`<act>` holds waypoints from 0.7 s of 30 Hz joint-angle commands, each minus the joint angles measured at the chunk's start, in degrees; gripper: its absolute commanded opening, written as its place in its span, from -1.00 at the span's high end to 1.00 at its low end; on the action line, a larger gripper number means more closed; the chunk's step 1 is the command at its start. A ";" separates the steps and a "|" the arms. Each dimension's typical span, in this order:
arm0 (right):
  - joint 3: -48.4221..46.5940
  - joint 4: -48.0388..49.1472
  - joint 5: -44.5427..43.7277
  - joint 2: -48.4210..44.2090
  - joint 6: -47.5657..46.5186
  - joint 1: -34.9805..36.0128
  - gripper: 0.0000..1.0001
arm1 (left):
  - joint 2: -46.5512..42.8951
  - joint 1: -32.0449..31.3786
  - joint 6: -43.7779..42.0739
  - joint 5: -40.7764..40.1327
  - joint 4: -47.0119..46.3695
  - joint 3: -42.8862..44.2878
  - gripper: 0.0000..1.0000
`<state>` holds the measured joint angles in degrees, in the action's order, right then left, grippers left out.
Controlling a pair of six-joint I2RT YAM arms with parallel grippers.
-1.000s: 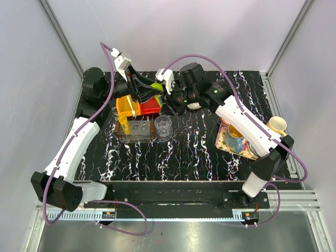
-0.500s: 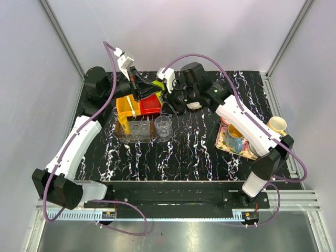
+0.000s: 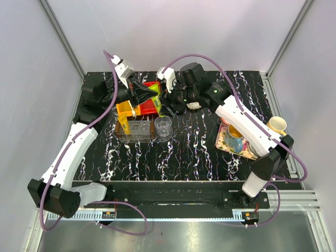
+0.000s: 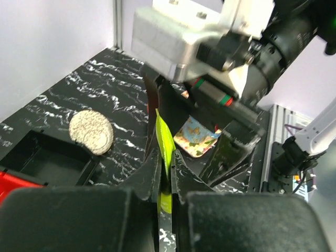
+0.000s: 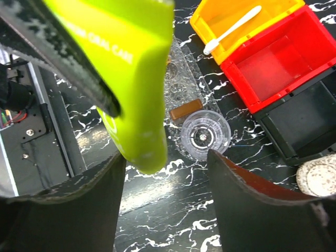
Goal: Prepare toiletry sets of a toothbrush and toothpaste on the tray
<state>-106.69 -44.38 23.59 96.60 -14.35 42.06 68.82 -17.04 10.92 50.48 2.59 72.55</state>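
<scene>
My left gripper is shut on the flat end of a light green toothpaste tube, held in the air over the bins. In the right wrist view the tube hangs with its rounded end between the fingers of my right gripper, which stands open and apart from it on one side. From above, the tube sits between the left gripper and the right gripper. A slim white toothbrush lies in the yellow bin. A clear tray lies below.
A red bin and a black bin adjoin the yellow one. A clear cup and a brown block sit at the clear tray. A patterned tray with a cup and a cream mug stand at the right.
The left gripper closed on the green tube's flat end. The right gripper then opened and let the tube go. The left arm held the tube nearly in place.
</scene>
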 commanded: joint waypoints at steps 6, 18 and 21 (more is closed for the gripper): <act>0.61 0.97 -4.43 -2.38 -2.17 -0.40 -0.64 | -5.80 3.85 -5.72 -6.78 -0.83 -6.19 1.00; 8.95 1.49 -4.61 -6.24 -2.88 -6.72 -0.68 | -13.27 7.10 -15.04 -12.86 -5.83 -20.24 1.00; 12.11 2.72 -4.52 -8.09 -3.84 -8.31 -0.68 | -15.02 7.72 -17.15 -14.52 -7.42 -23.50 1.00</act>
<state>-97.30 -44.51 19.38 93.23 -16.60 35.77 56.97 -10.44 -1.58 39.59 2.68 52.16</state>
